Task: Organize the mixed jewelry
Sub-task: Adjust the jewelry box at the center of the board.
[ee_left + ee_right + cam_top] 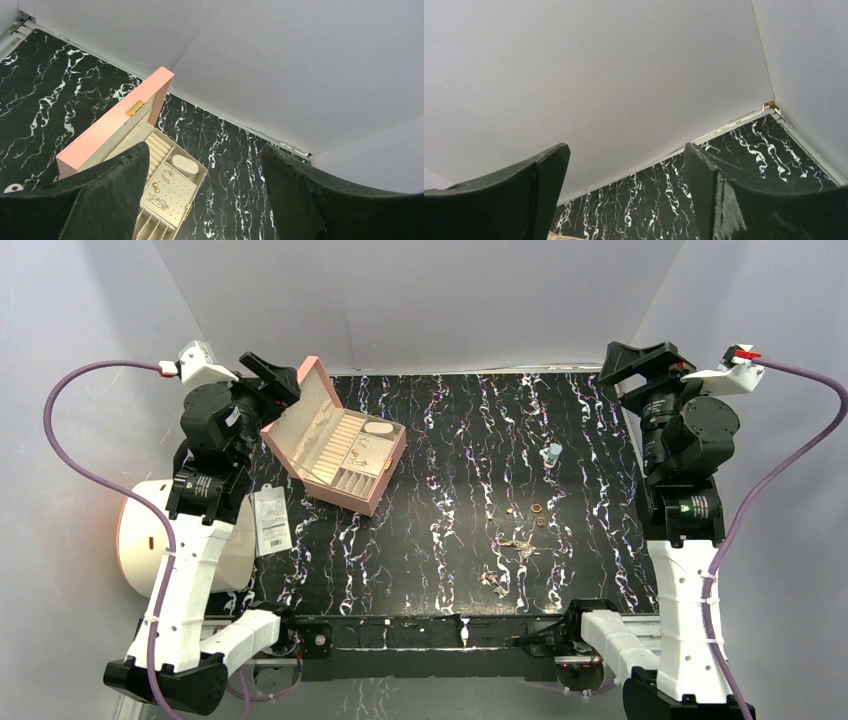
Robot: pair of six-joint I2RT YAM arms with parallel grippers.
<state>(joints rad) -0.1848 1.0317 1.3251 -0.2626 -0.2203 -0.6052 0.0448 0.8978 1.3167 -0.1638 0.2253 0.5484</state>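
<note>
Up top in the overhead view, the mixed jewelry (518, 543) lies loose on the black marbled worktop (440, 440), right of centre, well apart from the open pink box (345, 455) and the white tag (270, 520). Left wrist view: the left hand (205, 155) is spread wide with nothing in it, and the box below has a few gold bits (156, 188) inside. Right wrist view: the right hand (626, 150) is wide and empty too, facing the wall (599, 75).

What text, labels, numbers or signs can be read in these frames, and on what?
No text is readable.
White paper tag beside the pink box: dark printed marks, too small and blurred to read.
Nothing else in any view shows lettering.
</note>
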